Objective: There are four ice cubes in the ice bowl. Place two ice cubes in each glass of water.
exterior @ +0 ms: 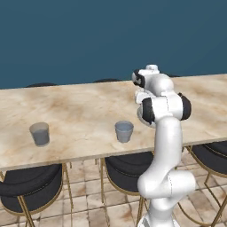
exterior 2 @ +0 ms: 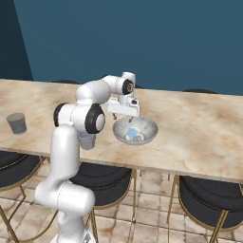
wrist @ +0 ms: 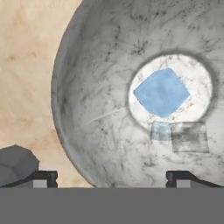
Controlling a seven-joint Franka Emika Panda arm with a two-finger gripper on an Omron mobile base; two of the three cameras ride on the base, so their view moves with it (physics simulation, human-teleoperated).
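Item: ice bowl (exterior 2: 151, 129), shallow, round, mottled pale grey, set upright on the marbled desk (exterior 2: 204, 123) with its mouth facing up. Contents: one light-blue ice cube (wrist: 162, 92) lying in the flat pale centre, seen corner-on like a diamond in the hand view; two paler, near-colourless cubes (wrist: 188, 136) lie just beside it, touching or nearly so. No long axis is offered by the blue cube; its faces are turned diagonally to the line between the fingers.

Item: tool (exterior 2: 129, 115), poised above the bowl, jaws spread wide, nothing held. Its dark fingertips (wrist: 183, 177) show at the lower edge of the hand view.

Items: two glasses of water, the nearer glass (exterior: 124, 131) beside the arm, the farther glass (exterior: 40, 134) well apart along the desk.

Handling note, as judged: the step in hand is the pickup of a cube. The wrist is best rolled so the pads meet two flat faces, not corners; the descent should be centred on the blue cube, clear of its neighbours and of the bowl wall.
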